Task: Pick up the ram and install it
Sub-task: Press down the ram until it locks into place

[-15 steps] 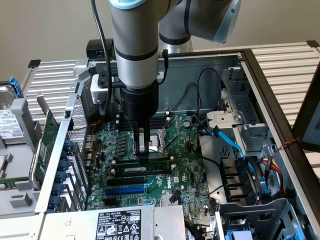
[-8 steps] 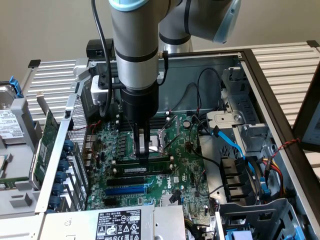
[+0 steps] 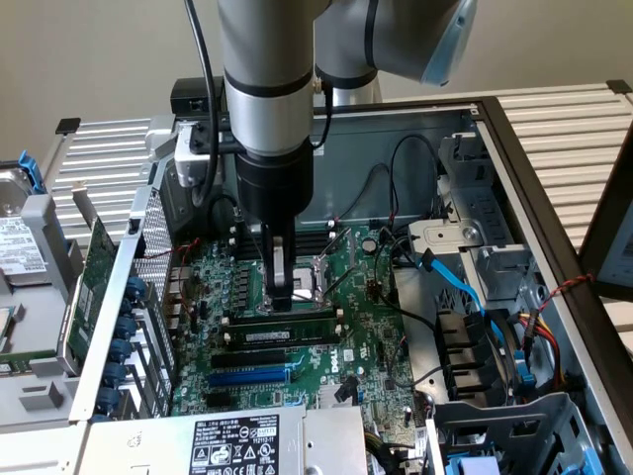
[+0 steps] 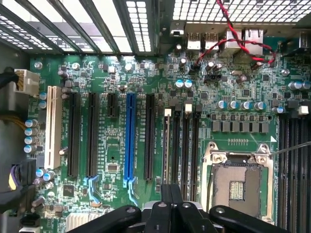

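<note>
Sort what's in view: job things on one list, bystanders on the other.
Job:
- gripper, shut, down at the ram
- ram, standing in its slot
- memory slots

Lying about:
- blue slot
- CPU socket
- red-black wires
- expansion card
- blue cable

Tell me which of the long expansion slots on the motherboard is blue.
The blue slot is the one with black slots on both sides of it. The white slot stands at the far end of the row, and the gripper is shut.
</note>
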`<state>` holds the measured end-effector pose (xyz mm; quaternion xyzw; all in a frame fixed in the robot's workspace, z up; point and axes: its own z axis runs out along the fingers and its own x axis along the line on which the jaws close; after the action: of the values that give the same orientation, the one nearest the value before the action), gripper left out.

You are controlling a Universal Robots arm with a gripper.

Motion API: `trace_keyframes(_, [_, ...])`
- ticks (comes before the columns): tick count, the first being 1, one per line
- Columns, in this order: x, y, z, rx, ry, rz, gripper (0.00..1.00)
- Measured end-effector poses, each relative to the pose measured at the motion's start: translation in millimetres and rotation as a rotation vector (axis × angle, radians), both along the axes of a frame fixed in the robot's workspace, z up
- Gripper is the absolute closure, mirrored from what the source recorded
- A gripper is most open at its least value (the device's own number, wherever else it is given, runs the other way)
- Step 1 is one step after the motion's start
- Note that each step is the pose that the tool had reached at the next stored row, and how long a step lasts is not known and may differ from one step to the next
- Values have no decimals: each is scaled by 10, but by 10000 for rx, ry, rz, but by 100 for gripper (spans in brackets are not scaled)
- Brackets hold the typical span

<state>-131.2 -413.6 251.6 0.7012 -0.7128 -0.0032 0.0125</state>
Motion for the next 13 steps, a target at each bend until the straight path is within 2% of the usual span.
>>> trace_keyframes(8, [2,-5,16,2,9,-12,89])
trace_keyframes(13, [3,-4,13,4,8,-700,89])
